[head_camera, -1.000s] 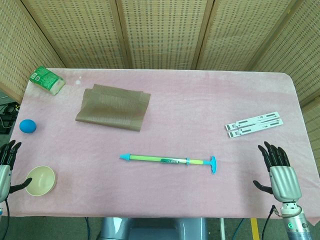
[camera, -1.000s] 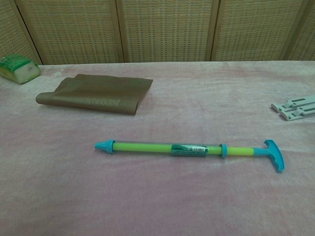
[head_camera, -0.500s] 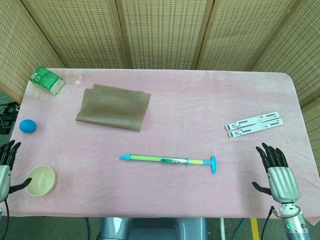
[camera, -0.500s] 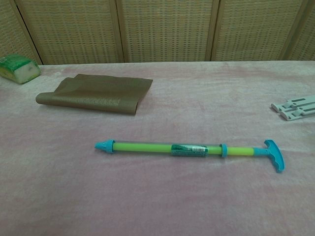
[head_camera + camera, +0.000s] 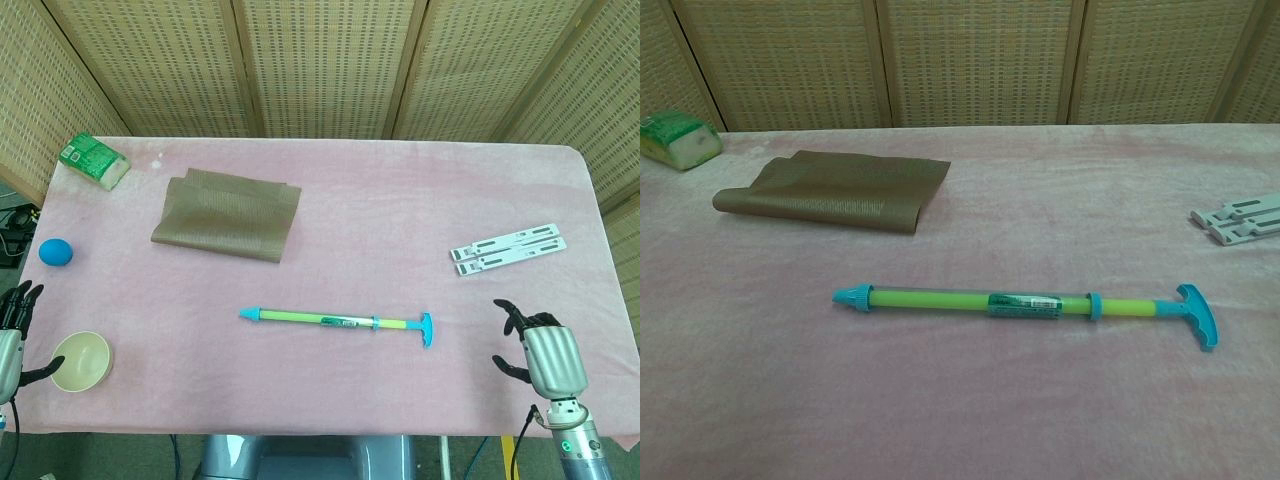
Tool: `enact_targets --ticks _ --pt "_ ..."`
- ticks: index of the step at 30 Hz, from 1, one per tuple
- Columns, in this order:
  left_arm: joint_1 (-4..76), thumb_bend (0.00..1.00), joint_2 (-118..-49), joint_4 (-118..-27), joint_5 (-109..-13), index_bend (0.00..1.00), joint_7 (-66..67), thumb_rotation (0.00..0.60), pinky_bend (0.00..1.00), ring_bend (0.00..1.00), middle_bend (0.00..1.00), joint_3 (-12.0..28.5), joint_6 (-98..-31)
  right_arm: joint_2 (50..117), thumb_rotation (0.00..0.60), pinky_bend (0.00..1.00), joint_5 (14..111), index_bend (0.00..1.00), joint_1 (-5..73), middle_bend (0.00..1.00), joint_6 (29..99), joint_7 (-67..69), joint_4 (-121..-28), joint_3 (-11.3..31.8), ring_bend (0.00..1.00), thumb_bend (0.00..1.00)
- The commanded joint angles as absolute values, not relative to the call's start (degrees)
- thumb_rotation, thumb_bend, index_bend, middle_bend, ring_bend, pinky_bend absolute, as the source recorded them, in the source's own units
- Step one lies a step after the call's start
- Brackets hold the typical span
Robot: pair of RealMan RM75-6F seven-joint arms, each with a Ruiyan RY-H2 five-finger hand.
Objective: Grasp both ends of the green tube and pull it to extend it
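Your right hand [image 5: 546, 352] is shifting inward toward the tube's [image 5: 335, 320] T-handle end, fingers now curling forward but holding nothing, so the reach is only beginning. The tube is lying untouched on the counter [image 5: 400, 220], well left of that hand. Your left hand [image 5: 12, 335] is waiting empty, fingers spread, beside the bowl [image 5: 81, 361].
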State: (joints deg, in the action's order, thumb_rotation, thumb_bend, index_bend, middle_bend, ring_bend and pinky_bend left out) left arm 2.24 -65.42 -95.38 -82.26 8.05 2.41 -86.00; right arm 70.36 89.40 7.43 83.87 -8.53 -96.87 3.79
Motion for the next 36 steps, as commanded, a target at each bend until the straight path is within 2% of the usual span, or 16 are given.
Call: enact_targets --ticks 1,6,13,24,36 --pt "2.22 0.09 -65.37 -95.41 -82.34 0.0 7.9 0.6 0.0 0.0 0.0 2.45 -86.12 71.48 0.6 0.66 88.81 0.42 10.06 0.96 81.09 -12.35 -99.35 5.4 0.94 0.13" --pt "1.98 0.09 -64.89 -95.66 -82.45 0.0 6.85 0.6 0.0 0.0 0.0 2.61 -86.66 74.35 0.6 0.74 84.49 0.49 13.33 1.0 75.46 -17.39 -101.96 6.74 1.0 0.24" --pt "1.75 0.09 -64.18 -95.79 -82.4 0.0 5.26 0.6 0.0 0.0 0.0 2.79 -86.98 80.39 0.6 0.75 75.98 0.49 17.21 1.0 68.64 -23.87 -101.4 7.91 1.0 0.37" --pt "2.1 0.09 -64.16 -95.43 -81.94 0.0 4.7 0.6 0.0 0.0 0.0 2.79 -85.9 87.68 0.6 0.75 68.63 0.49 20.64 1.0 65.21 -29.31 -97.28 8.86 1.0 0.46" --pt "2.26 0.09 -64.21 -95.32 -81.4 0.0 4.71 0.6 0.0 0.0 0.0 2.92 -85.43 91.74 0.6 0.75 63.84 0.44 22.91 1.0 63.7 -30.24 -92.15 9.73 1.0 0.46"
